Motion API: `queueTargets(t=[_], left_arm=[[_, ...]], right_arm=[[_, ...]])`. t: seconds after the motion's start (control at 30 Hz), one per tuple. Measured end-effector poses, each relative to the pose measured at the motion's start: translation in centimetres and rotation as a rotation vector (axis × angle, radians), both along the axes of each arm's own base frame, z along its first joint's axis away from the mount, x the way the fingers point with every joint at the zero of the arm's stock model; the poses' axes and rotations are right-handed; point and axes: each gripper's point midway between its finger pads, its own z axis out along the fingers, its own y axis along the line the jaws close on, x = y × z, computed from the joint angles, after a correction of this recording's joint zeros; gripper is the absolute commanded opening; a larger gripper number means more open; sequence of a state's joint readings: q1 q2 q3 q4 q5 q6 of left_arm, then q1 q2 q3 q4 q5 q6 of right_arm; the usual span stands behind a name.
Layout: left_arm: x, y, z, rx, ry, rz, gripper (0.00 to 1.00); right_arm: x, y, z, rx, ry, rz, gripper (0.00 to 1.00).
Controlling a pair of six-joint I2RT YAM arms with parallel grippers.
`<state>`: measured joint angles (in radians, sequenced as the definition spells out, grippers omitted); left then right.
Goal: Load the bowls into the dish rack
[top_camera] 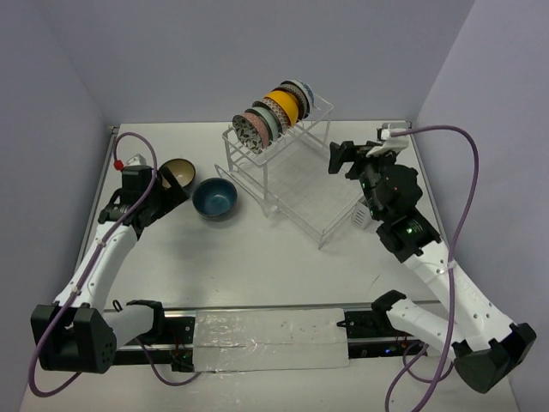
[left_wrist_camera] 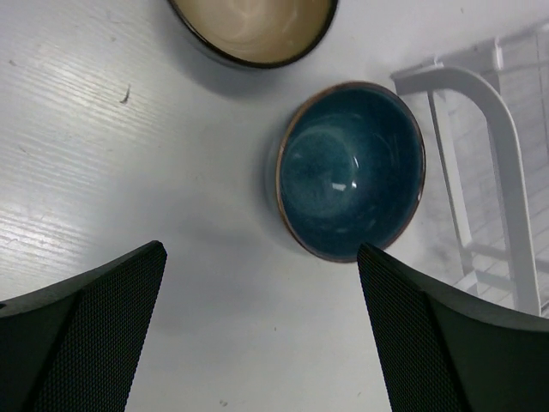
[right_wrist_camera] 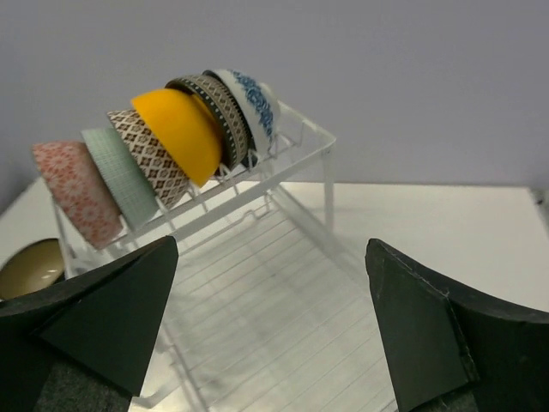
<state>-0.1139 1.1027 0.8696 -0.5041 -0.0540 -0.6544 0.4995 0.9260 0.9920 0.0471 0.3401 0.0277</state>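
Observation:
A dark blue bowl (top_camera: 215, 197) stands upright on the table left of the dish rack (top_camera: 302, 193); it also shows in the left wrist view (left_wrist_camera: 352, 169). A brown bowl with cream inside (top_camera: 177, 173) sits just left of it, also at the top of the left wrist view (left_wrist_camera: 253, 26). Several bowls (top_camera: 273, 110) stand on edge in the rack's upper shelf, seen in the right wrist view (right_wrist_camera: 163, 142). My left gripper (top_camera: 171, 196) is open and empty, left of the blue bowl. My right gripper (top_camera: 347, 158) is open and empty at the rack's right side.
The rack's white leg (left_wrist_camera: 493, 137) stands right of the blue bowl. The rack's lower tray (right_wrist_camera: 283, 318) lies below my right gripper. A small cutlery holder (top_camera: 360, 215) hangs on the rack's right side. Grey walls close the table's far and side edges.

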Motion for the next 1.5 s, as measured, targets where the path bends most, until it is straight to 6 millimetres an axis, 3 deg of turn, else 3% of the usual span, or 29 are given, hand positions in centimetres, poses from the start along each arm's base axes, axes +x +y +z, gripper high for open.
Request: queueTargets(t=[0.13, 0.27, 0.47, 0.63, 0.87, 1.03, 1.2, 1.5], left_arm=[[1.0, 1.6, -0.9, -0.043, 0.021, 0.095, 0.97], [2.5, 2.7, -3.0, -0.084, 0.086, 0.164, 0.95], [7.0, 5.2, -5.2, -0.122, 0.166, 0.258, 0.89], [9.9, 7.3, -6.0, -0.121, 0.178, 0.317, 0.83], [13.3, 8.1, -7.8, -0.106, 0.207, 0.329, 0.62], [14.0, 8.4, -8.9, -0.090, 0.232, 0.328, 0.49], [13.8, 8.4, -9.6, -0.081, 0.250, 0.318, 0.45], [13.4, 7.7, -11.2, -0.056, 0.293, 0.296, 0.23]], right_arm=[[-1.7, -0.1, -1.8, 0.137, 0.026, 0.020, 0.99], [-2.9, 0.1, -2.0, 0.227, 0.025, 0.054, 0.99], [-4.2, 0.4, -1.1, 0.286, -0.001, 0.105, 0.99], [-4.7, 0.2, -1.8, 0.293, -0.001, 0.112, 0.99], [-4.8, 0.4, -2.0, 0.290, 0.003, 0.123, 0.98], [-4.7, 0.5, -2.0, 0.288, 0.005, 0.123, 0.98], [-4.6, 0.6, -2.2, 0.285, 0.012, 0.126, 0.98], [-4.2, 0.9, -2.7, 0.277, 0.028, 0.128, 0.97]])
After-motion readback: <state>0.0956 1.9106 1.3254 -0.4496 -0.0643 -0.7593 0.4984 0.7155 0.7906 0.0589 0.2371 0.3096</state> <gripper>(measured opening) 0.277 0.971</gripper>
